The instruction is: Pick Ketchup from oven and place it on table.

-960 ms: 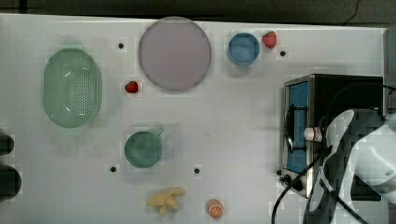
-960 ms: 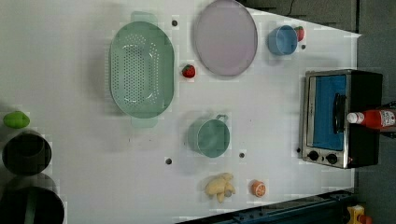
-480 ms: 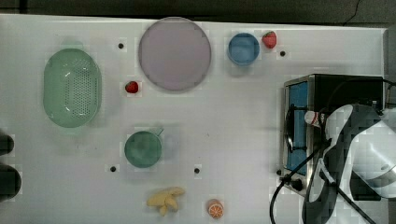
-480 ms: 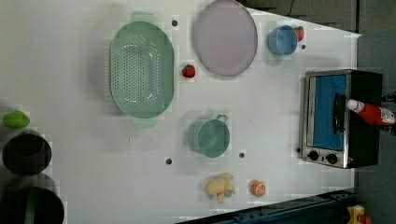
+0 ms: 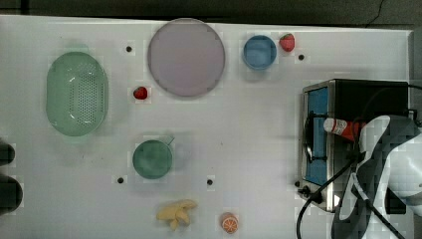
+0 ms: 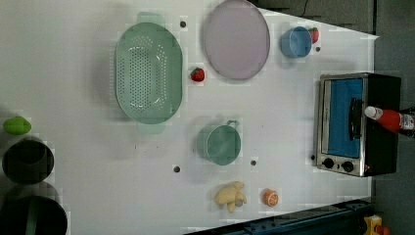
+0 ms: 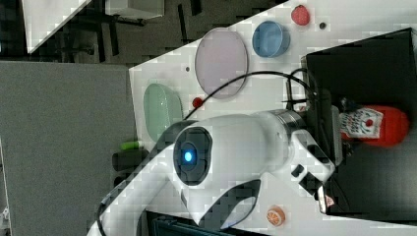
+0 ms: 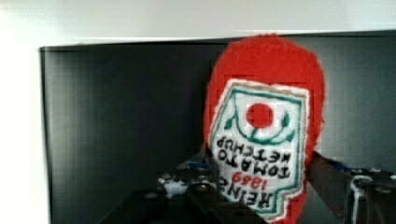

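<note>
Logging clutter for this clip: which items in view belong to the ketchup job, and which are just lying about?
Job:
ketchup, lying on top of the oven
table
gripper, its fingers either side of the bottle

Lying about:
green colander
plate
blue bowl
green cup
two strawberries
banana
orange half

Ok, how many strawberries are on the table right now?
2: one strawberry between the green colander and the plate, the other strawberry beside the blue bowl. More could be hidden.
</note>
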